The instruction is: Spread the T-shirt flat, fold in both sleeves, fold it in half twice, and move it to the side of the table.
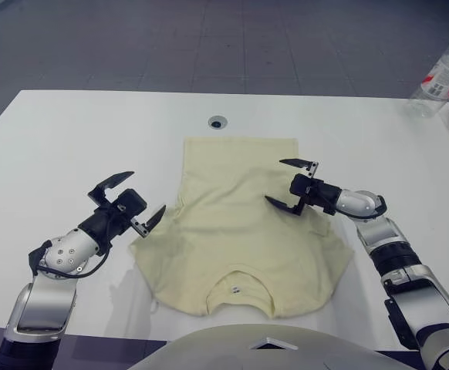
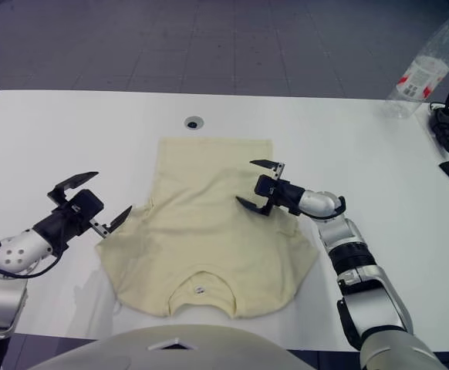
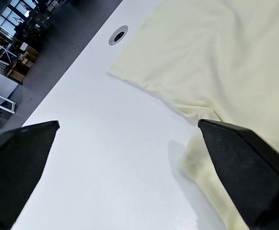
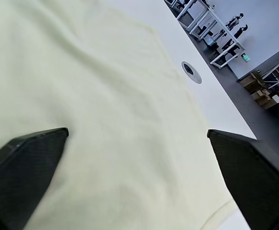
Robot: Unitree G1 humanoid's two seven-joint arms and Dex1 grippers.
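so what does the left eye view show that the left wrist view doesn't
Left eye view adds the open right hand above the T-shirt, and a plastic bottle by the far right corner of the table. Left wrist view adds boxes in the room beyond. Both share the T-shirt, the table, its cable hole and the open left hand.

- Left pincer [image 1: 144, 192]: fingers spread wide, pointing forward and toward the right, forearm reaching in from the near left.
- Right pincer [image 1: 277, 181]: fingers spread wide, pointing left, wrist bent inward.
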